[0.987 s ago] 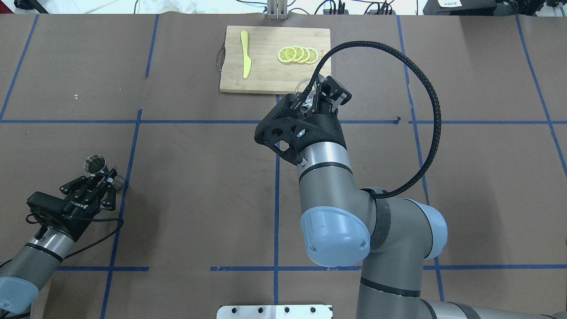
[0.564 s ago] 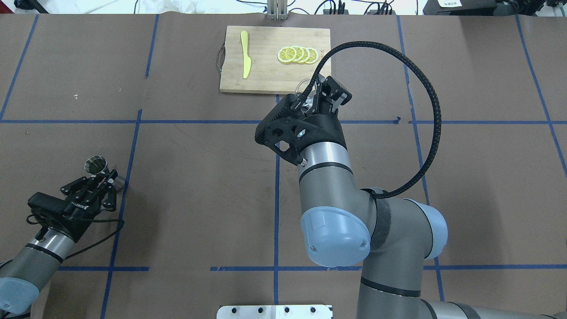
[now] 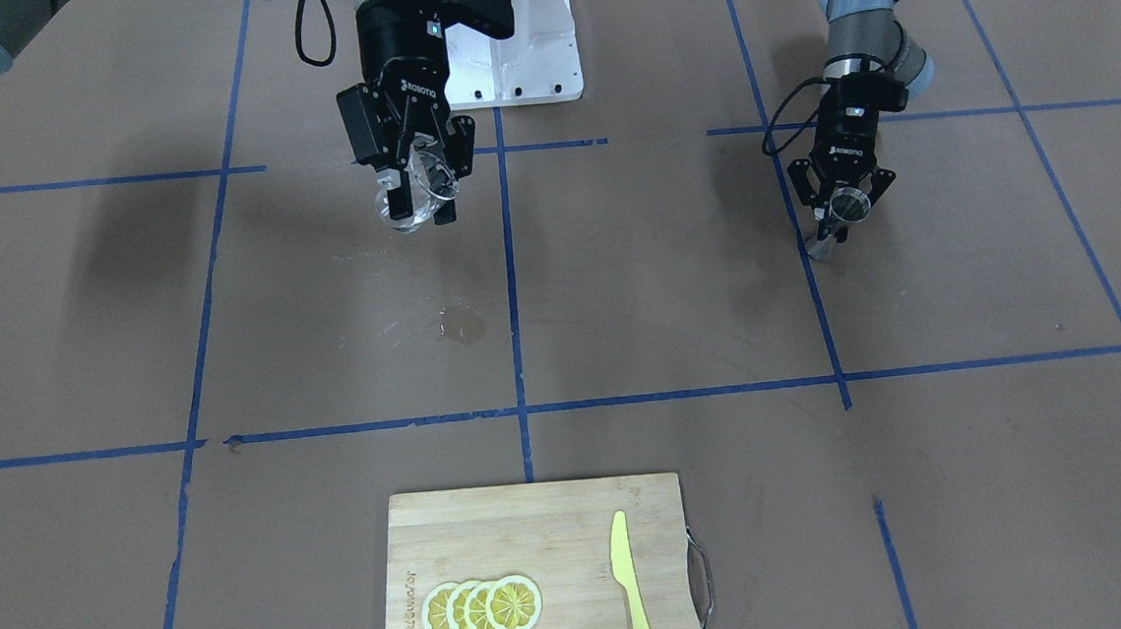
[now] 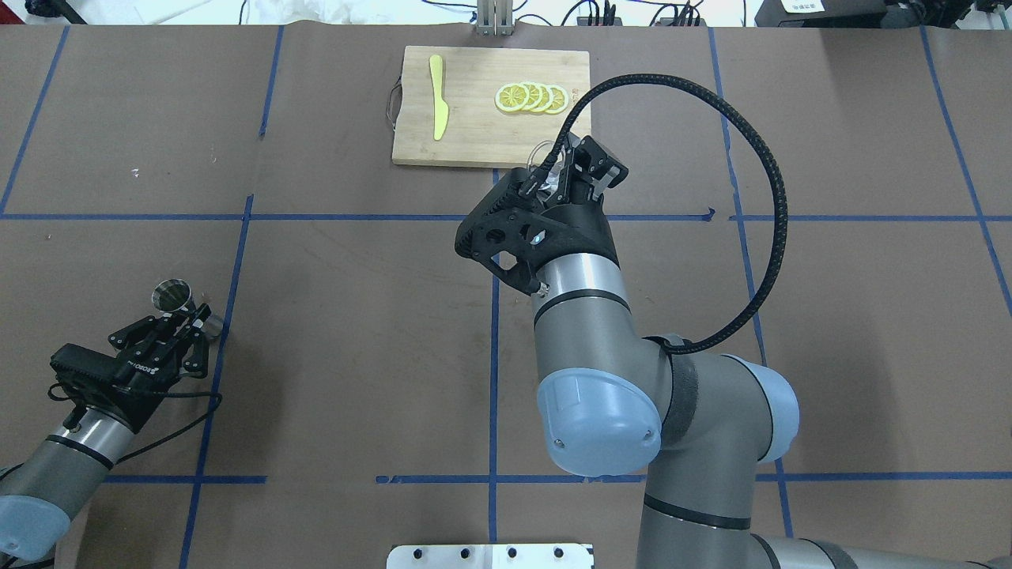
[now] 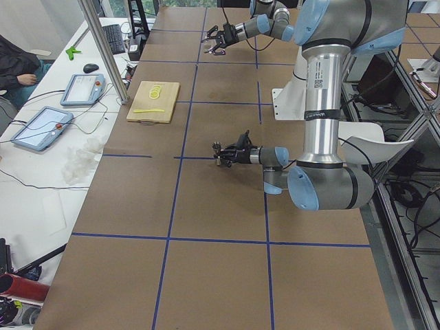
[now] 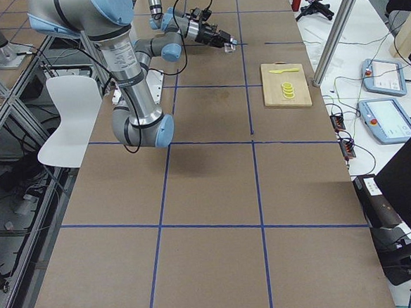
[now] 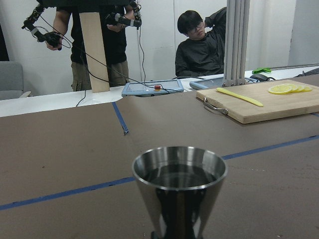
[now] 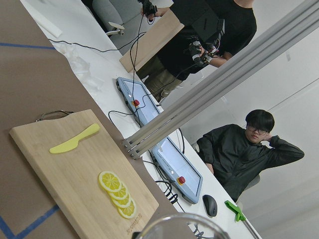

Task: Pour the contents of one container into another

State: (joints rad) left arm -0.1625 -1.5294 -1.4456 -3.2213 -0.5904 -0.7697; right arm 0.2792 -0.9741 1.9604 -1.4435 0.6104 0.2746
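Observation:
The silver jigger (image 4: 172,294) is at the table's near left, and my left gripper (image 4: 188,314) is shut on its narrow waist. In the left wrist view the jigger (image 7: 179,184) stands upright and its open upper cone fills the lower middle. The front view shows the same jigger (image 3: 847,204) low over the table; whether it touches the table is unclear. My right gripper (image 3: 419,201) hangs above the table's middle, shut on the clear glass cup (image 3: 411,218), which is tilted. From overhead only the cup's rim (image 4: 542,152) shows past the fingers. The two containers are far apart.
A wooden cutting board (image 4: 490,138) lies at the far middle with a yellow knife (image 4: 437,99) and several lemon slices (image 4: 531,97) on it. A small wet patch (image 3: 463,326) marks the brown table below the cup. People and tablets are beyond the far edge.
My left gripper and the jigger have not moved. The right arm and the cup have not moved.

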